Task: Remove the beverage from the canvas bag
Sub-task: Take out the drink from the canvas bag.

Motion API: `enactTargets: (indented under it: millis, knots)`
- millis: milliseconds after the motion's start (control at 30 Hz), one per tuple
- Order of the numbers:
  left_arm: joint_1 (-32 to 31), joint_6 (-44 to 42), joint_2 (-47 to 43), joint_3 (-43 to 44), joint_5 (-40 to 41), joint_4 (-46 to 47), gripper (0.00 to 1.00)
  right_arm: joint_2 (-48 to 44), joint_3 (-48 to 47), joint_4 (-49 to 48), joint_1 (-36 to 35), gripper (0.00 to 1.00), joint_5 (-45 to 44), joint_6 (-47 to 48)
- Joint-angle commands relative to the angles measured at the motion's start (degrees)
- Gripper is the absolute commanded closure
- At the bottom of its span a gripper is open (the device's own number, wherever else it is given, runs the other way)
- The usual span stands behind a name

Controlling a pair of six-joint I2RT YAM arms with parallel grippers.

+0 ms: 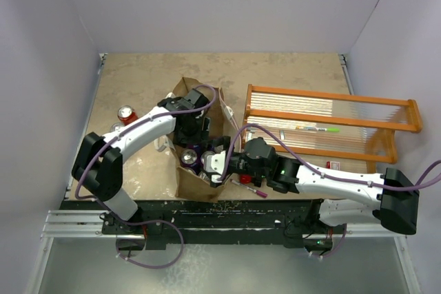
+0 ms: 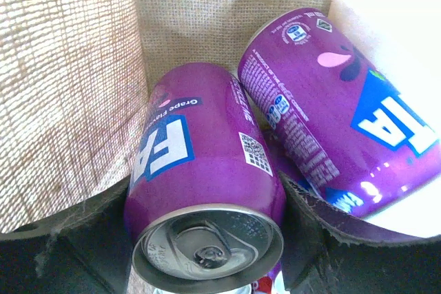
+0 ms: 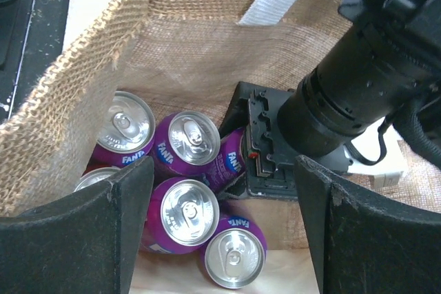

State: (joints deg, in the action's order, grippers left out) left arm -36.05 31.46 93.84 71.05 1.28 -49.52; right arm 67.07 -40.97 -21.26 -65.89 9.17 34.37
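Grape can [image 2: 207, 163] tilted, lid twd cam

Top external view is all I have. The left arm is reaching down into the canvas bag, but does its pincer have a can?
Observer: Yes. In the left wrist view, the left pincer has a finger pressed against each side of a purple Fanta can, with the can's top end facing the camera.
Operator: Is anything crowding it?
Observer: A second purple can lies tilted close beside it, on its right in that view.
Operator: And the right pincer?
Observer: In the right wrist view, the right pincer is open above the canvas bag, with the upright cans below it.
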Motion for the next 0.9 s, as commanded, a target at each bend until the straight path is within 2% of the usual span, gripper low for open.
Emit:
enactTargets:
  millis: [0, 100, 633, 867]
  knots:
    - [0.08, 2.30, -6.33, 3.86, -1.36, -1.69, 0.94, 0.07, -2.27, 0.75, -0.56, 0.15, -0.61, 0.11]
    - [0.02, 2.45, -6.85, 5.44, -1.41, -2.92, 1.00, 0.08, -2.95, 1.12, -0.56, 0.13, -1.11, 0.57]
    - [0.03, 2.78, -7.96, 17.03, -2.93, -10.60, 1.00, -0.36, -4.43, 1.40, -0.63, 0.10, -3.01, 2.01]
    - [0.04, 1.66, -7.96, 24.98, -2.43, -15.86, 1.00, 0.55, -5.79, 0.80, -0.57, 0.09, -5.48, 2.25]
